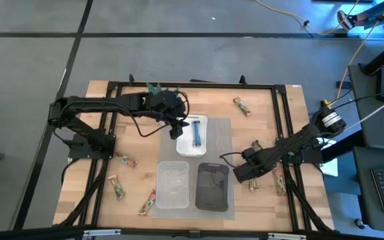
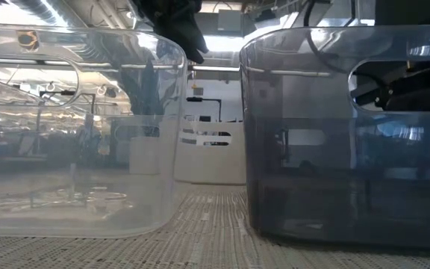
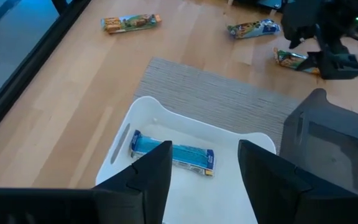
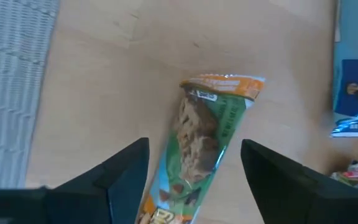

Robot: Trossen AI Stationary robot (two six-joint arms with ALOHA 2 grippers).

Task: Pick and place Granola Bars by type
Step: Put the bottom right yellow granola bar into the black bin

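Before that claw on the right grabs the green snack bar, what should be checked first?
1. Right claw open: ok, fingers spread wide.
2. Green-and-tan bar lies between the fingers: ok, roughly centred.
3. Bar lies flat on the wooden table: ok.
4. Neighbouring blue wrapper clear of the fingers: ok, off to one side.
5. Left claw out of the way: ok, it hovers over the white tray holding one blue bar.
6. Which tray takes green bars: cannot tell.
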